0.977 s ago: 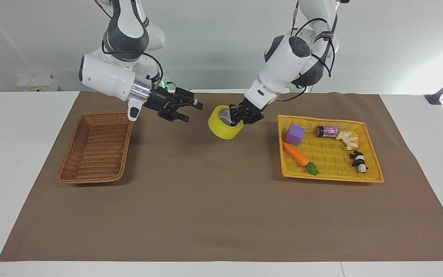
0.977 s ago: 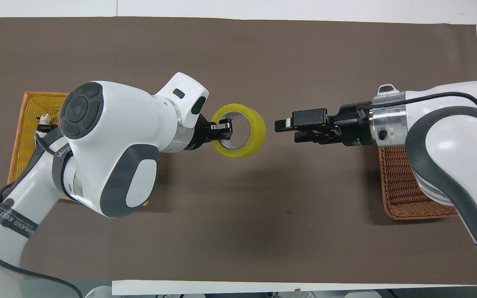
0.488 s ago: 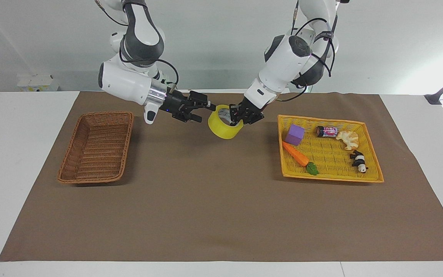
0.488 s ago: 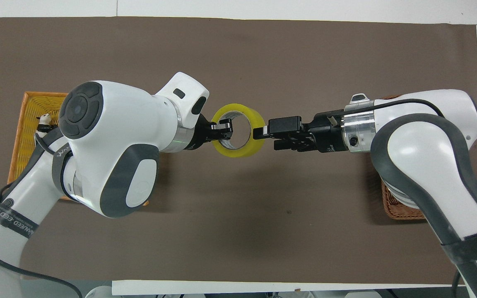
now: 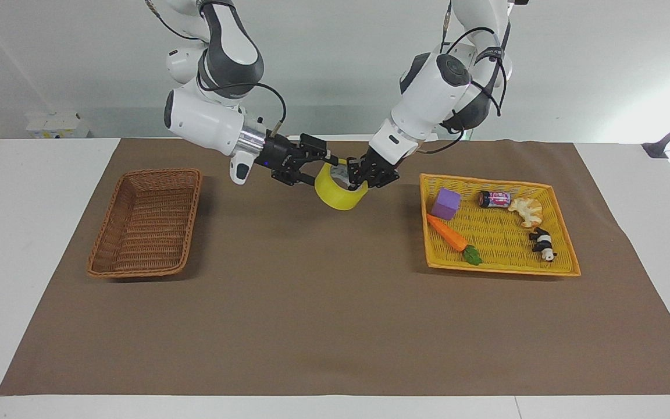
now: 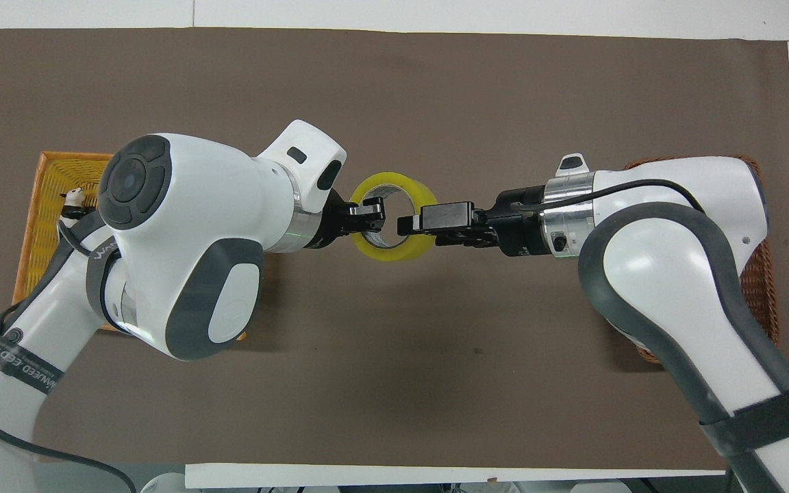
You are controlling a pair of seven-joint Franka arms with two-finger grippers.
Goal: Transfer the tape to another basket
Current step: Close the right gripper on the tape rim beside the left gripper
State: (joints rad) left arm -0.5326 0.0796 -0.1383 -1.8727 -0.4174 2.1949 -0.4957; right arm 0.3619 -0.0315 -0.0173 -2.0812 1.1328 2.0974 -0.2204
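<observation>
The yellow tape roll (image 5: 338, 196) hangs in the air over the brown mat, between the two baskets; it also shows in the overhead view (image 6: 394, 252). My left gripper (image 5: 362, 175) is shut on the roll's wall on the side toward the yellow basket; it also shows in the overhead view (image 6: 367, 213). My right gripper (image 5: 319, 164) is open, with its fingers on either side of the roll's wall toward the wicker basket; it also shows in the overhead view (image 6: 414, 224). The brown wicker basket (image 5: 149, 227) stands empty toward the right arm's end and is partly hidden under my right arm in the overhead view (image 6: 761, 287).
A yellow mesh basket (image 5: 498, 269) toward the left arm's end holds a purple cube (image 5: 446, 203), a carrot (image 5: 451, 233), a can (image 5: 494, 199), a croissant (image 5: 526, 210) and a panda (image 5: 542, 243). The brown mat (image 5: 323, 314) covers the table.
My right gripper has moved the last short way to the tape and now straddles its wall. My left gripper has held the tape still.
</observation>
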